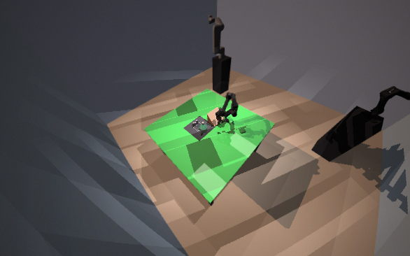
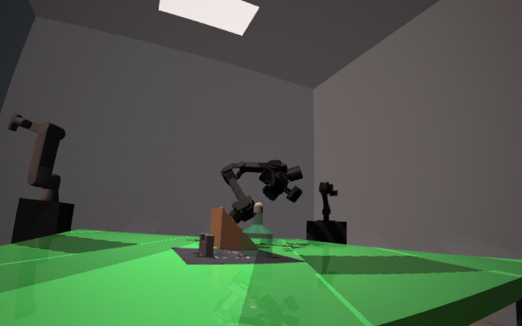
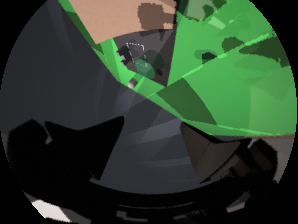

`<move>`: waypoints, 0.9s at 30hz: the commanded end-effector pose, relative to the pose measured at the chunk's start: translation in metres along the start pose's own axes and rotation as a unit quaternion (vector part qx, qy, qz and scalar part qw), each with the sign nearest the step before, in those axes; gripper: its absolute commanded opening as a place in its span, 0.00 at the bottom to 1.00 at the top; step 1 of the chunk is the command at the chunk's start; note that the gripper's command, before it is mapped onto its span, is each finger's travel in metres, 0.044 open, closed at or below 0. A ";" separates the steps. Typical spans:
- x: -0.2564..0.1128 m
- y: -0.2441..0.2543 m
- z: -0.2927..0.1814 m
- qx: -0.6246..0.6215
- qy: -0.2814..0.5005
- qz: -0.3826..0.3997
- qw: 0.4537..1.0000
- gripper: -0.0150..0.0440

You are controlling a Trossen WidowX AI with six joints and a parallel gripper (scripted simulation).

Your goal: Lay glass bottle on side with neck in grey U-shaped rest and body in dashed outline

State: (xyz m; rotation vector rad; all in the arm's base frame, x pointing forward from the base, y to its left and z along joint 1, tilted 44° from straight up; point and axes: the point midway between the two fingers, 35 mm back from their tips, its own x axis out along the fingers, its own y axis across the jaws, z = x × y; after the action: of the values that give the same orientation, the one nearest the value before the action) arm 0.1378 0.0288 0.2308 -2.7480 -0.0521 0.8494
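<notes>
Glass bottle (image 1: 203, 127) (image 2: 257, 232) (image 3: 145, 69) (upright, greenish) below the open gripper (image 1: 219, 116) (image 2: 282, 193) (image 3: 153, 121)

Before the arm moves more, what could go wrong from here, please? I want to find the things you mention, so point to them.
The green glass bottle (image 1: 203, 127) (image 2: 257, 240) (image 3: 145, 69) stands upright and unheld, while the open jaws hang above it; a low or sideways approach could tip it and break it.

The orange wedge block (image 1: 213, 117) (image 2: 226, 229) (image 3: 125, 17) is close by the bottle, so the arm might bump it while reaching.

The grey rest (image 2: 206, 245) (image 3: 123, 55) is small; a slightly misaimed neck could miss it and drop.
</notes>
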 end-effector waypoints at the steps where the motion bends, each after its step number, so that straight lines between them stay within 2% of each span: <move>1: 0.001 0.000 0.000 0.002 -0.001 0.001 1.000 0.98; 7: 0.017 -0.008 0.005 0.050 -0.065 0.027 0.996 1.00; 15: 0.073 -0.012 0.013 0.249 -0.226 0.080 0.938 1.00; 20: 0.109 0.002 0.009 0.405 -0.299 0.090 0.859 1.00; 27: 0.148 0.039 -0.007 0.626 -0.356 0.055 0.691 1.00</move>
State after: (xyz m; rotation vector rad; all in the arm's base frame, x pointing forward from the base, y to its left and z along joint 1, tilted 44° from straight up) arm 0.2419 0.0287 0.1532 -1.3620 0.3875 1.3403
